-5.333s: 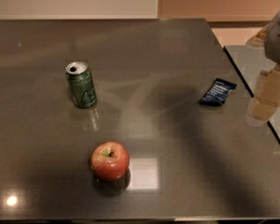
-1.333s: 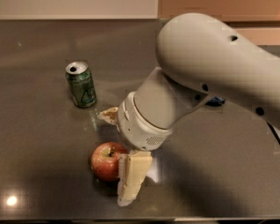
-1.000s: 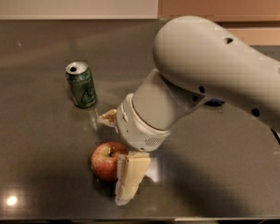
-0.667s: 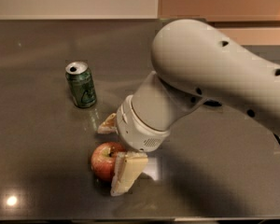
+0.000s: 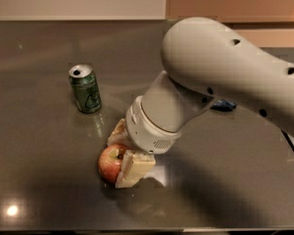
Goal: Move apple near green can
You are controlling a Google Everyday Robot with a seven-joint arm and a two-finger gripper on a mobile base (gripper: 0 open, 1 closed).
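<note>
The red apple sits on the dark table, in front of and a little right of the green can, about a can's height away from it. The can stands upright with its silver top open. My gripper reaches down over the apple's right side. One pale finger lies behind the apple and the other in front of it, both pressed against it. The large white arm hides the apple's right half.
A dark blue snack wrapper peeks out from behind the arm at the right. The table's right edge runs close to the arm. A pale wall and a wooden panel stand behind the table.
The arm came in from the right and dropped over the apple. In the last second the front finger has drawn in against the apple. The apple has shifted slightly toward the back; the can has not moved.
</note>
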